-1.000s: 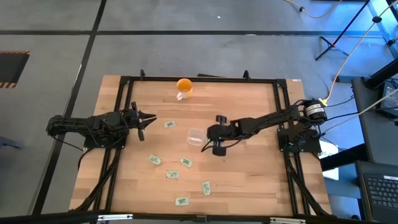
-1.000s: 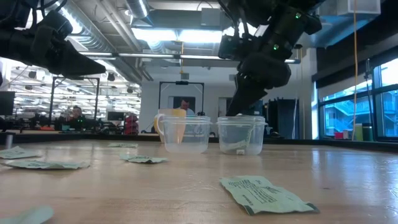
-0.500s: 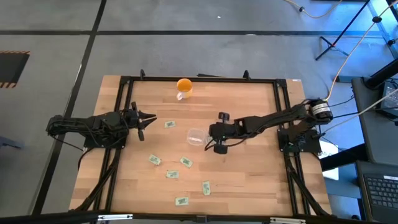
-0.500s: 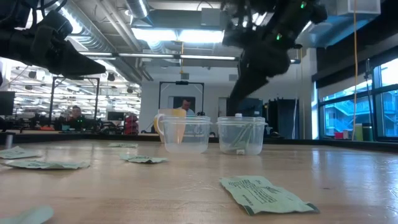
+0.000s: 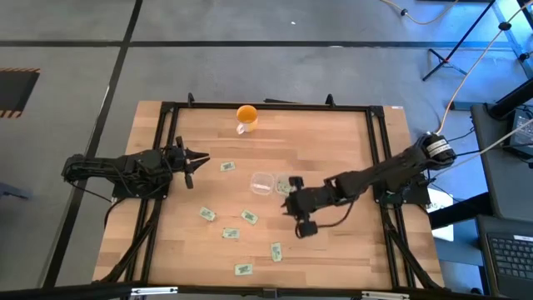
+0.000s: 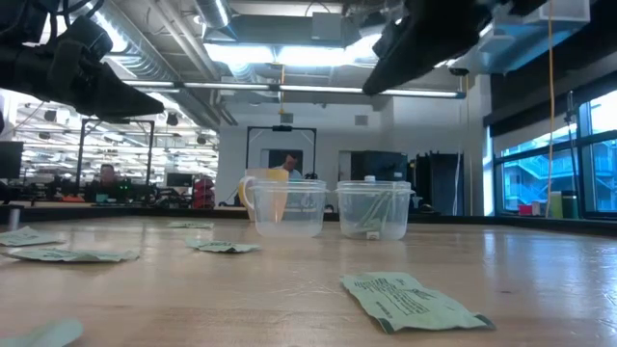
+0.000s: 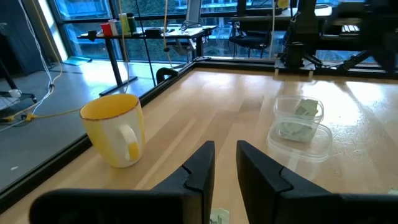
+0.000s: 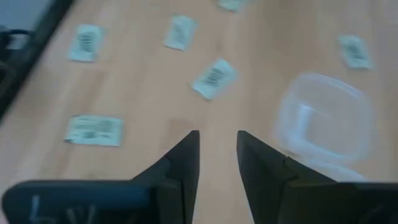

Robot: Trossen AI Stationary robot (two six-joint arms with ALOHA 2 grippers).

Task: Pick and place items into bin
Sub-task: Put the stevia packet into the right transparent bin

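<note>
The right gripper (image 5: pixel 291 197) hangs above the table just at 4 o'clock from the clear bin (image 5: pixel 263 182), its fingers (image 8: pixel 180 163) spread a little with bare wood between them and nothing pinched. It looks past the bin toward the loose packets, so my judgement is that it is lining up for the next pick. At least 1 packet (image 7: pixel 305 108) already lies inside the bin, leaning against its wall, which suggests the job is under way but far from done. On the wood I count 6 more: 1 packet (image 5: pixel 226 167) at 10 o'clock from the bin and 5 spread from 6 to 8 o'clock of it, the nearest being the packet (image 5: pixel 248 217) at 7 o'clock. The left gripper (image 5: pixel 195 160) waits at the table's 9 o'clock edge, its fingers (image 7: pixel 200 163) parted by a narrow gap and holding nothing, well clear of the right arm's working space. The orange cup (image 5: pixel 246 117) stands at 12 o'clock, well apart from the packets, and plays no part.
</note>
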